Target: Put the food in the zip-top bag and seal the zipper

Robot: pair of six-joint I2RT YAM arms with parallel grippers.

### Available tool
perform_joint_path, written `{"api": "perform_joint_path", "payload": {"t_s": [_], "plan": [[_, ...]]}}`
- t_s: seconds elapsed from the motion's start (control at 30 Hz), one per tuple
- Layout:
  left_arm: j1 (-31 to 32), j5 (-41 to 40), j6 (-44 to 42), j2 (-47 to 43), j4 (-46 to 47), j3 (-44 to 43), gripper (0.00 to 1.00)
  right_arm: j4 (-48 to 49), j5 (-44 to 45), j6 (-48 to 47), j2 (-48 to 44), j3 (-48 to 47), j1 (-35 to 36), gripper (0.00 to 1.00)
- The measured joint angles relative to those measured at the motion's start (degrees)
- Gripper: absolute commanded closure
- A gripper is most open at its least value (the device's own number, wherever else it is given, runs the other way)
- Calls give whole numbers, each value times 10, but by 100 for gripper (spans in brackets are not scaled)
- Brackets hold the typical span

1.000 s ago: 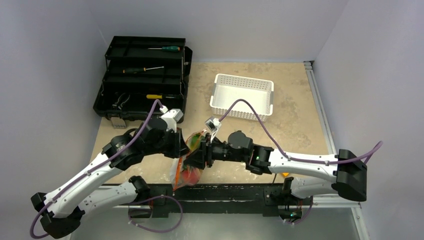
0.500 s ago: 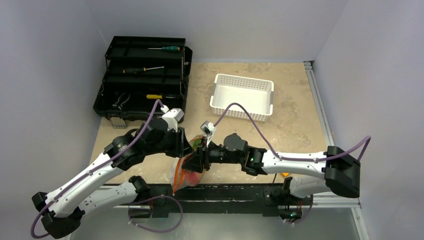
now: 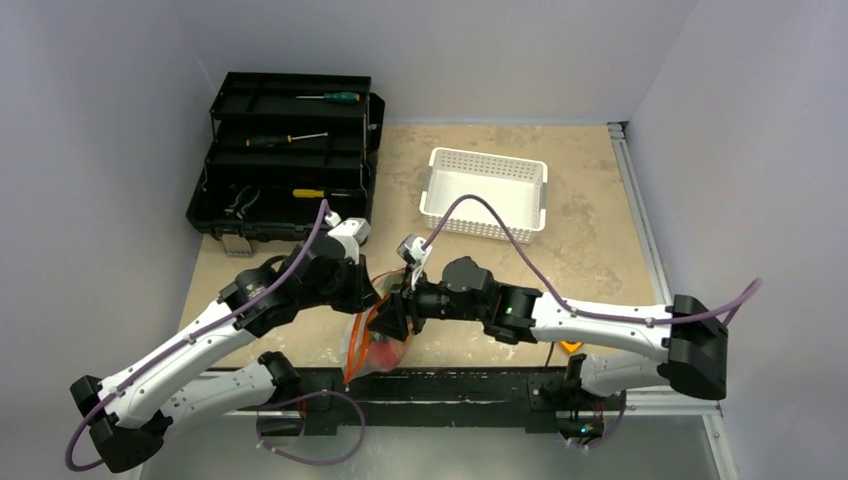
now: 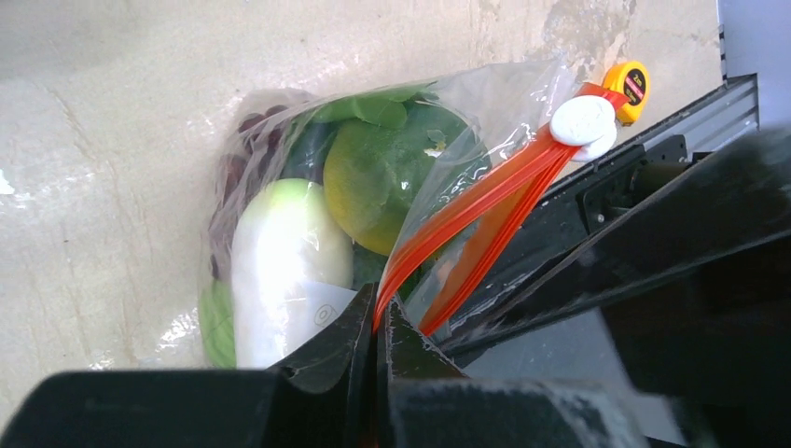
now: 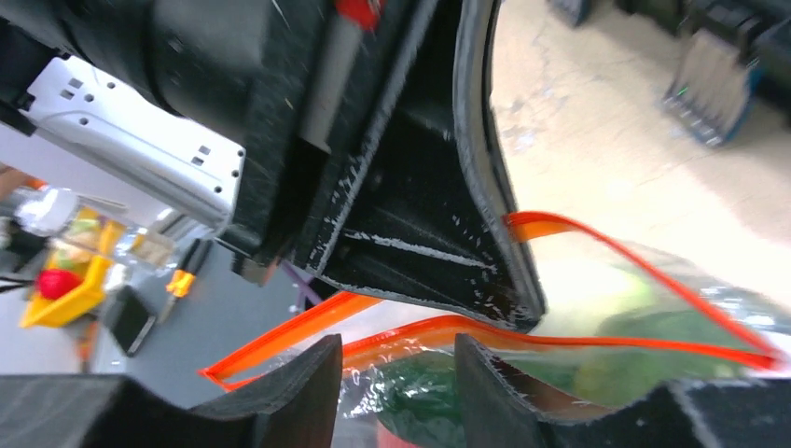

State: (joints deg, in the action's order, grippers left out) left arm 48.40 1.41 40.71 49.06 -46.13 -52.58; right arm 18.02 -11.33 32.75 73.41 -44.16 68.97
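Your left gripper (image 4: 378,322) pinches the zipper (image 4: 485,201); your right gripper (image 5: 396,362) has its fingers apart. The bag (image 4: 448,121) is at the near edge of the beige table (image 3: 590,220), with grey walls (image 3: 450,50) around.

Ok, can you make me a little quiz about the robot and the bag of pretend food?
1. True or false: the food is inside the bag.
2. What is the left gripper pinching? A) the orange-red zipper B) the white basket C) a screwdriver
3. Fill the gap: the little slider at the far end of the zipper is coloured ____.

Key: 1 true; 2 A; 3 white.
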Motion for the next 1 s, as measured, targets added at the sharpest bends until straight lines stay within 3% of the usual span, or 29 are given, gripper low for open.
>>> {"api": "perform_joint_path", "payload": {"t_s": [0.13, 0.23, 0.37, 0.6, 0.8, 1.0], "plan": [[0, -16, -14, -19, -4, 5, 100, -104, 24, -86, -44, -54, -23, 37], [0, -19, -24, -28, -8, 7, 100, -136, 7, -139, -89, -71, -98, 28], [0, -18, -30, -28, -10, 7, 100, -132, -43, -199, -116, -67, -200, 27], [0, -9, -36, -29, -12, 7, 100, -8, -298, -239, -24, -27, -327, 31], [0, 1, -39, -32, -17, 7, 100, 80, -440, -257, 55, -3, -331, 33], [0, 14, -41, -42, -20, 7, 100, 170, -513, -253, 89, -3, -325, 37]]}}
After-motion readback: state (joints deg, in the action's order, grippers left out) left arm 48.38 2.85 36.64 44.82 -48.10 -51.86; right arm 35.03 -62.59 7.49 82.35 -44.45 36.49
